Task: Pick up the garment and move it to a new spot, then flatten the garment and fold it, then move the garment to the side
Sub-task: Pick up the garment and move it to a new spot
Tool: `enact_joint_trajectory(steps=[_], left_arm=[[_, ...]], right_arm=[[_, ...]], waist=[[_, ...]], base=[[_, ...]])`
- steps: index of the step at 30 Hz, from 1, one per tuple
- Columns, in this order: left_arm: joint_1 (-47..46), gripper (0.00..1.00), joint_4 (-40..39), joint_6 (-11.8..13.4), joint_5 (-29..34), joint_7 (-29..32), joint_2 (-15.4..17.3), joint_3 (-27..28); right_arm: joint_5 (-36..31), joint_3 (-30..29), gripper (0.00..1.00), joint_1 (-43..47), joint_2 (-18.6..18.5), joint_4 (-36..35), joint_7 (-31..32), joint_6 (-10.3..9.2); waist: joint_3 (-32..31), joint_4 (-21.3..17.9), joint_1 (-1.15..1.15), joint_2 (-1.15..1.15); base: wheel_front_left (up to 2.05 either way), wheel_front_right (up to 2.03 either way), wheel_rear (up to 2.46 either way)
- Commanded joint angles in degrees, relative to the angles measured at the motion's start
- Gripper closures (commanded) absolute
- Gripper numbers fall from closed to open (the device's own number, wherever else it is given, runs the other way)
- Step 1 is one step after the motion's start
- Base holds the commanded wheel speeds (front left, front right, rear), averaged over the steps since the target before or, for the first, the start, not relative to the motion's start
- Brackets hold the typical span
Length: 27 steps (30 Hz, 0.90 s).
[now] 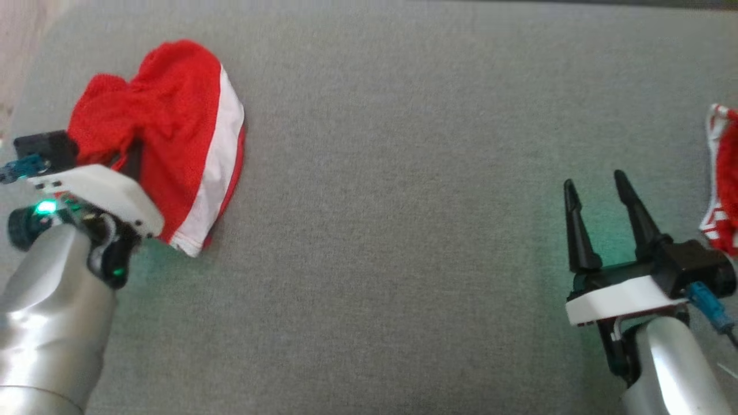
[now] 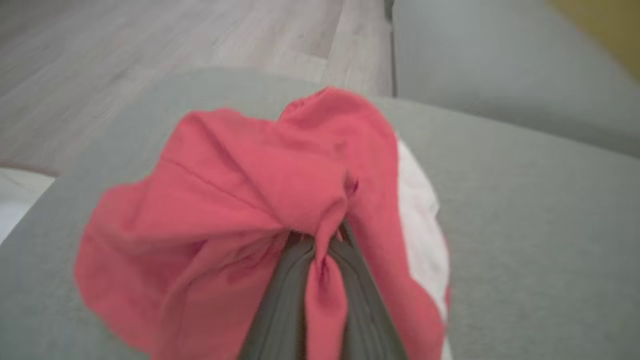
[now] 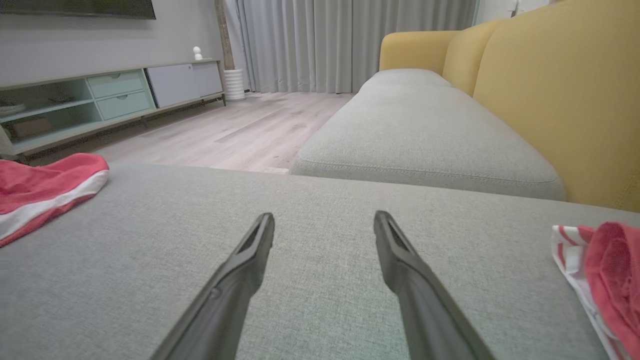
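The left claw [image 2: 320,235] is pinching a bunched fold of the red garment [image 1: 173,127] tight between its fingers. The garment, with its broad white band, is lying crumpled at the far left of the grey sofa seat [image 1: 403,202]. The right claw [image 1: 595,178] is pointing across the seat at the near right with its fingers spread wide and gripping nothing, and a second cloth [image 1: 723,178] — red with white stripes — is lying just to its right.

The garment [image 1: 173,115] (red knit, with a broad white band along one edge) was found bunched in a rumpled heap on the grey cushion [image 1: 403,230], one fold pinched by the left hand [image 2: 320,242].
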Motion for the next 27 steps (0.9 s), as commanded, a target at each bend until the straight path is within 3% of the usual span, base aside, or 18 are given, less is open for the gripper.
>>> enact_joint_trajectory(steps=[1, 8, 11, 16, 20, 27], left_arm=[[-1.59, 1.0, -3.81, 0.1, -1.25, -1.73, 1.57, 1.33], [0.45, 1.0, -13.57, 1.0, -2.2, -5.12, -2.87, -1.05], [1.96, 1.0, -17.68, 5.14, -3.4, -4.33, -7.01, -1.09], [3.53, 1.0, -21.79, 9.61, -1.88, -4.79, -11.1, -3.19], [4.3, 1.0, -23.7, 12.17, -1.48, -5.98, -14.34, -4.39], [3.6, 1.0, -23.65, 15.52, 0.18, -8.02, -16.54, -6.98]], right_arm=[[0.08, 1.37, 0.0, 0.02, 0.48, -1.27, -0.66, -0.04], [0.36, 1.52, 0.0, 2.02, 1.82, -0.48, -0.66, -0.04], [0.57, 1.56, 0.0, 2.18, 2.39, -0.71, -0.66, -0.04], [0.88, 2.56, 0.0, 2.1, 2.88, -0.58, -0.66, -0.04], [1.3, 3.06, 0.0, 1.36, 3.13, -0.59, -0.66, -0.04], [2.14, 5.76, 0.0, -0.53, 3.37, -0.34, -0.66, -0.04]], waist=[[-2.9, -1.13, 0.0, 0.0], [-7.57, -3.07, 0.0, 0.0], [-8.34, -4.77, 0.0, 0.0], [-8.17, -7.27, 0.0, 0.0], [-7.42, -9.66, 0.0, 0.0], [-6.01, -14.49, 0.0, 0.0]], base=[[0.0, 0.0, 0.0], [0.0, 0.0, 0.0], [0.0, 0.0, 0.0], [0.0, 0.0, 0.0], [0.0, 0.0, 0.0], [0.0, 0.0, 0.0]])
